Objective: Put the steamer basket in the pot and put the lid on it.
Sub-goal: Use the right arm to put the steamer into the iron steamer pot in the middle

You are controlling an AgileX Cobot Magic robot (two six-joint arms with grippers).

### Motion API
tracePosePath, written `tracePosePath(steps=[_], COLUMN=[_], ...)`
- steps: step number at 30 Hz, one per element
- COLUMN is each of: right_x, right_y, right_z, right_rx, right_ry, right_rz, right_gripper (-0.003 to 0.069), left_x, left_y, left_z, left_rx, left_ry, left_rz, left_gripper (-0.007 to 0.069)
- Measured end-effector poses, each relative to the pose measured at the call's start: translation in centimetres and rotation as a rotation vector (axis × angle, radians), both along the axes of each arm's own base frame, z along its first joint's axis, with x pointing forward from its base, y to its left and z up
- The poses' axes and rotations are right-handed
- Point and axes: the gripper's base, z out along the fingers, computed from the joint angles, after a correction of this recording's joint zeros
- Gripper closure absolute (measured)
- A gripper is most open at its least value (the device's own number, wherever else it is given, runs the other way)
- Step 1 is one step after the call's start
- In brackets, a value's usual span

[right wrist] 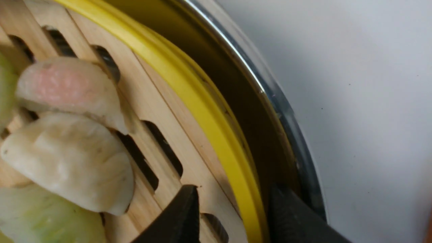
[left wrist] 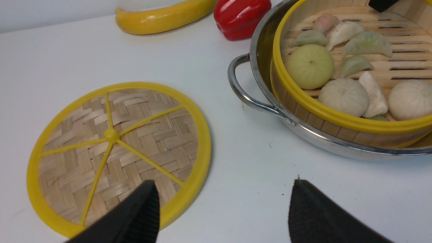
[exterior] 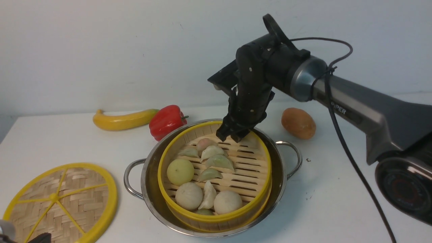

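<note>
The steamer basket (exterior: pixel 216 218), bamboo with a yellow rim and several pale dumplings and buns, sits inside the steel pot (exterior: pixel 151 189). My right gripper (exterior: pixel 233 135) reaches down at the basket's far rim. In the right wrist view the right gripper (right wrist: pixel 233 189) is open and straddles the rim (right wrist: pixel 202 101), one finger over the slatted floor and one between basket and pot wall, with a gap still showing. The lid (exterior: pixel 77 202), a flat woven disc, lies on the table left of the pot. My left gripper (left wrist: pixel 224 184) hangs open above the table beside the lid (left wrist: pixel 118 152), holding nothing.
A yellow banana (exterior: pixel 123 119) and a red pepper (exterior: pixel 166 121) lie behind the pot on the left. A brown potato (exterior: pixel 298 123) lies behind it on the right. The pot's looped handles (exterior: pixel 130 177) stick out to both sides. The white wall is close behind the table.
</note>
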Motion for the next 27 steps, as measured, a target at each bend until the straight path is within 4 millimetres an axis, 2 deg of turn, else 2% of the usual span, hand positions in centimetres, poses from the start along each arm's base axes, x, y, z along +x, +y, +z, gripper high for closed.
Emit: tracePosePath(steps=[10,19,27], right_x=[0.11,-0.14,-0.32], right_y=[0.05,0.20,0.51], right_z=[-0.53,-0.90,-0.99], right_rx=[-0.020,-0.017,-0.002], right_ry=[-0.006,0.027,0.038], right_rz=[-0.001,0.018,0.009], right_gripper=[0.0499,0.0622,0.0629], left_x=[-0.07,-0.07,-0.07], left_y=[-0.02,-0.02,-0.02], left_z=[-0.10,-0.10,-0.11], left_rx=[0.000,0.000,0.000], left_ry=[0.014,0.014,0.014], left_rz=[-0.003,-0.003,-0.003], left_gripper=[0.0151,0.0151,0.0151])
